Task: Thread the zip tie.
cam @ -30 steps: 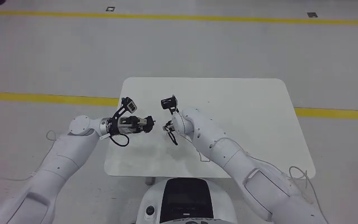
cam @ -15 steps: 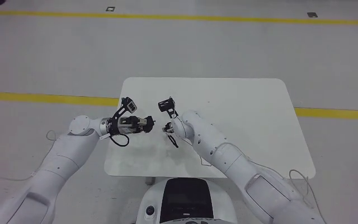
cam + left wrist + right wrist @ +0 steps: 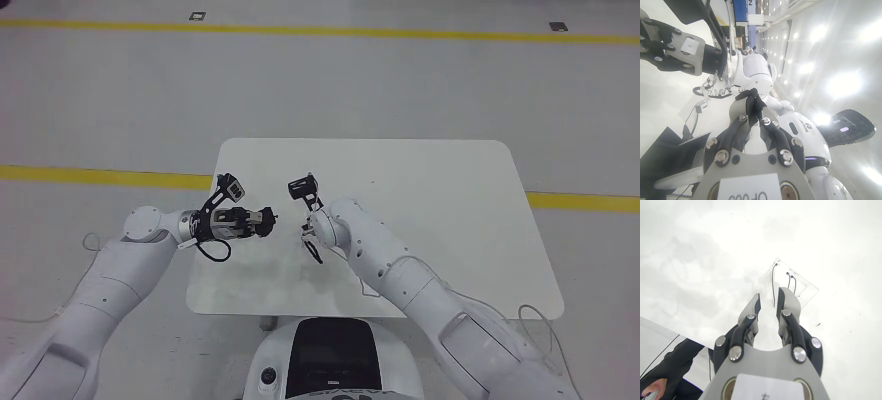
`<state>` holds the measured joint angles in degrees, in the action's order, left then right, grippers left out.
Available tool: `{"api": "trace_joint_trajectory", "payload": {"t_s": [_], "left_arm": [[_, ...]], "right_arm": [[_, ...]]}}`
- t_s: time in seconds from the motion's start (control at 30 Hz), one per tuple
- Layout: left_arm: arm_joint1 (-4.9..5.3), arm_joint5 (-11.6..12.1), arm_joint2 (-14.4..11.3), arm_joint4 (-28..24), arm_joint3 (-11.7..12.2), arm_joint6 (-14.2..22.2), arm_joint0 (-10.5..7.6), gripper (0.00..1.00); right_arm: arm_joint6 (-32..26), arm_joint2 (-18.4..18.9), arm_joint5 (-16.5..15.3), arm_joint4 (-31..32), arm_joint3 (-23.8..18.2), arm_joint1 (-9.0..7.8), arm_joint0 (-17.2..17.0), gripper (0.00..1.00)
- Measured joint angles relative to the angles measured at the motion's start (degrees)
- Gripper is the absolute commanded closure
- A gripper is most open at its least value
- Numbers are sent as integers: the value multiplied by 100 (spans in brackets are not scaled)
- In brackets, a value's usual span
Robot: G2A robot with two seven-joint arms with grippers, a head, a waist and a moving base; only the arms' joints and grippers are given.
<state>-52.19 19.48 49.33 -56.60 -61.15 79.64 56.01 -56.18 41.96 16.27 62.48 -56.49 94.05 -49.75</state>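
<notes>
My left gripper hangs above the left part of the white table, pointing at the right gripper. In the left wrist view it is shut on a black zip tie, which bunches up in a small knot at the fingertips. My right gripper is a short way off to the right of it. In the right wrist view that gripper is open with nothing between its fingers. It points down at a clear tray where more black zip ties lie.
The right arm's wrist body is close in front of the left gripper. A black cable loop hangs under the right wrist. The table's right half is bare white surface, and its front edge lies near the left arm.
The right gripper has shifted slightly, first a little left, then back to the right. The left arm has kept still with the zip tie.
</notes>
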Motion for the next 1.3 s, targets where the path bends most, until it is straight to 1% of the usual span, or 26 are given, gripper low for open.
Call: {"api": "trace_joint_trajectory", "payload": {"t_s": [0.07,0.2,0.27,0.57,0.77,1.07,1.23,1.27,1.3], "left_arm": [[0,0,0,0,0,0,0,100],[0,0,0,0,0,0,0,100],[0,0,0,0,0,0,0,100],[0,0,0,0,0,0,0,100],[0,0,0,0,0,0,0,100],[0,0,0,0,0,0,0,100],[0,0,0,0,0,0,0,100],[0,0,0,0,0,0,0,100],[0,0,0,0,0,0,0,100]], "right_arm": [[-10,-37,45,11,111,35,42,94],[-47,-103,59,-44,367,116,154,95],[-57,-142,49,-76,519,164,220,100],[-192,-330,-161,-225,1177,373,484,100],[-266,-443,-320,-247,1497,493,617,100],[-450,-551,-557,-255,1806,626,739,100],[-132,-480,-477,-328,1853,664,732,100],[-70,-477,-451,-323,1863,674,727,89],[-33,-483,-445,-310,1866,684,723,83]]}}
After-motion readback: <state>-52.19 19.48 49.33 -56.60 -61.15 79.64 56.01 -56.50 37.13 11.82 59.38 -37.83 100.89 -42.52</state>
